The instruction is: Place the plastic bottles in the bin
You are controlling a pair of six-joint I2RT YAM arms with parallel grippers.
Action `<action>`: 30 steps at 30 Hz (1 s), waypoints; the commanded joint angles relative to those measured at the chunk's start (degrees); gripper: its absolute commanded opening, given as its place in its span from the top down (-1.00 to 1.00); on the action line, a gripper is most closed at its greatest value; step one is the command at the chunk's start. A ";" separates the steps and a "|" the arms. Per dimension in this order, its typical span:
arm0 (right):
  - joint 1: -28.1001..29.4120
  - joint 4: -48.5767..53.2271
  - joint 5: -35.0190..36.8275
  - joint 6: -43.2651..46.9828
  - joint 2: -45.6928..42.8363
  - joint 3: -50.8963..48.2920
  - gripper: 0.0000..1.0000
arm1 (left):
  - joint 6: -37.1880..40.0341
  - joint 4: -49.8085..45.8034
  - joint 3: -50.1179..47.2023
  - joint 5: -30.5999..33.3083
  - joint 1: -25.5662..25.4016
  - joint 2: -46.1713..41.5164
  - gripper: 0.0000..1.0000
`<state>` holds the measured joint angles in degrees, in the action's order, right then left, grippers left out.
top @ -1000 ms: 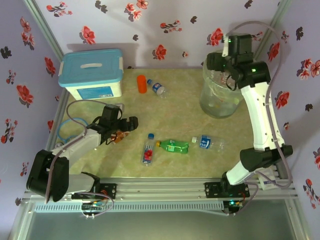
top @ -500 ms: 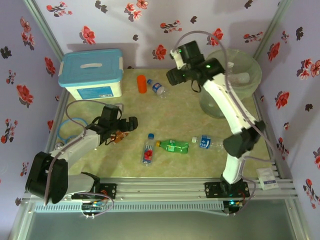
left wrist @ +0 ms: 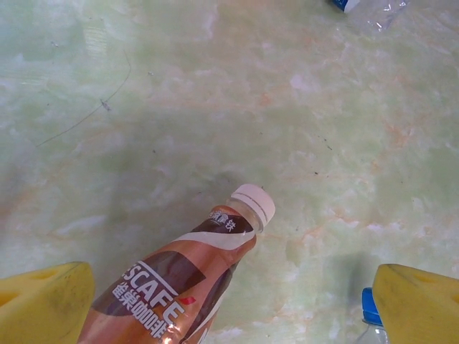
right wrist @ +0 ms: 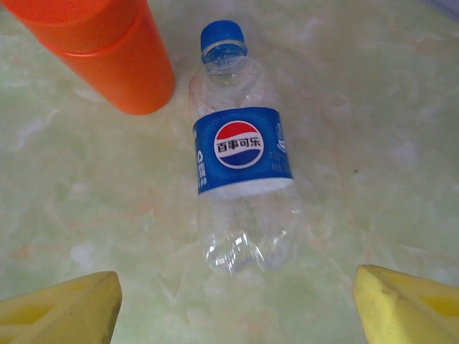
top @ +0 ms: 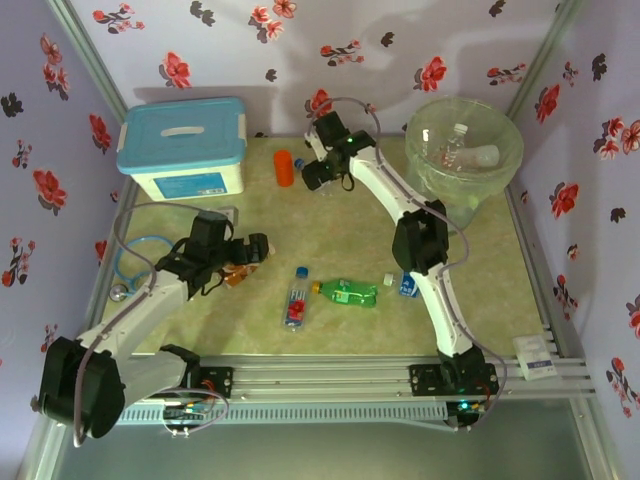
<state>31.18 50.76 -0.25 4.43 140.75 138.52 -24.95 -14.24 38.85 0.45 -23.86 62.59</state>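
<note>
Item: blue-labelled bottle (right wrist: pixel 244 154), clear plastic, blue cap. It lies on its side at the far middle of the table (right wrist: pixel 401 107), just beside the orange bottle (right wrist: pixel 100 50). It is well apart from the bin (top: pixel 480 195) at the far right corner, where two bottles (top: pixel 470 155) already lie.

Step in hand, as judged: pickup approach on this bottle. Right gripper (right wrist: pixel 235 308) hovers above its base end, jaws wide and empty, one finger to each side, touching nothing.

Next move calls for a descent to straddle the body, a close across it clear of the orange neighbour, then a carry rightward to the bin.

Right arm: stretched long, reaching far and leftward across the table, wrist pitched down.

Left gripper (left wrist: pixel 229 304): likewise spread, low over the brown coffee bottle (left wrist: pixel 186 287), nothing clasped; arm bent at the near left.

Green bottle (top: pixel 345 292) and red-labelled bottle (top: pixel 296 302): mid-table, waiting.
</note>
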 commanded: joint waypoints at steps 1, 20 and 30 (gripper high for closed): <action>-0.42 -4.39 -2.13 -2.83 2.66 2.29 -0.70 | 0.16 -1.42 -0.29 1.14 0.72 -1.63 -0.99; -1.82 -8.55 -1.24 -8.26 9.72 1.96 -0.65 | 0.35 -1.07 -0.97 1.24 1.36 -0.80 -0.99; -2.00 -10.73 -5.77 -7.20 10.43 2.19 -0.41 | 0.19 -1.05 -0.66 1.25 1.39 -0.19 -0.99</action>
<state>28.97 41.34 -3.51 -3.14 149.82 138.72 -24.95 -15.27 38.39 1.04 -22.96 61.91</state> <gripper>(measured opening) 0.719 0.995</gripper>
